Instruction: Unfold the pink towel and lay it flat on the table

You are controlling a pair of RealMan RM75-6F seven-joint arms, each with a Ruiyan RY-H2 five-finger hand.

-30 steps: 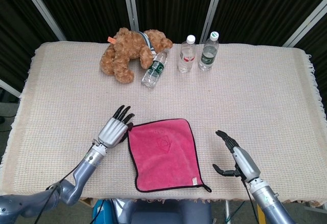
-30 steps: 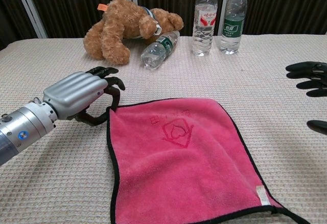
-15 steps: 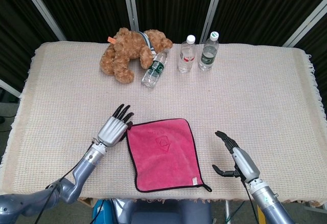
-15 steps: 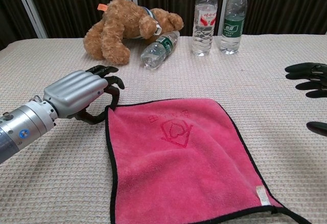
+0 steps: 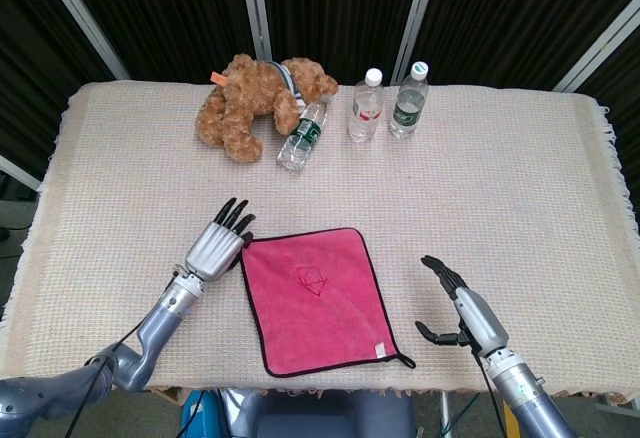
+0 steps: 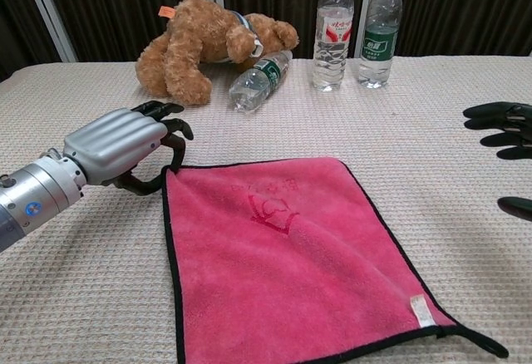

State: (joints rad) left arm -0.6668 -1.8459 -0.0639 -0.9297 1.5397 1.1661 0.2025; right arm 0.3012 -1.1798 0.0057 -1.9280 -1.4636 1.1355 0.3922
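Note:
The pink towel (image 5: 315, 298) with black trim lies spread open in a single layer near the table's front edge, slightly rumpled around its embossed logo (image 6: 271, 211). A white label sits at its near right corner. My left hand (image 5: 215, 248) is at the towel's far left corner and pinches it between thumb and a finger (image 6: 170, 158). In the chest view the same left hand (image 6: 116, 144) shows its silver back. My right hand (image 5: 455, 303) hovers to the right of the towel, apart from it, fingers spread and holding nothing; the chest view shows only its fingertips (image 6: 499, 123).
A brown teddy bear (image 5: 255, 103) lies at the back, with a water bottle (image 5: 303, 135) on its side against it. Two upright bottles (image 5: 366, 106) (image 5: 408, 100) stand to the right of it. A beige woven cloth (image 5: 520, 178) covers the table.
My left hand has drawn the towel's far left corner leftward and slightly back, shifting the towel left and wrinkling its middle. The right hand has stayed still.

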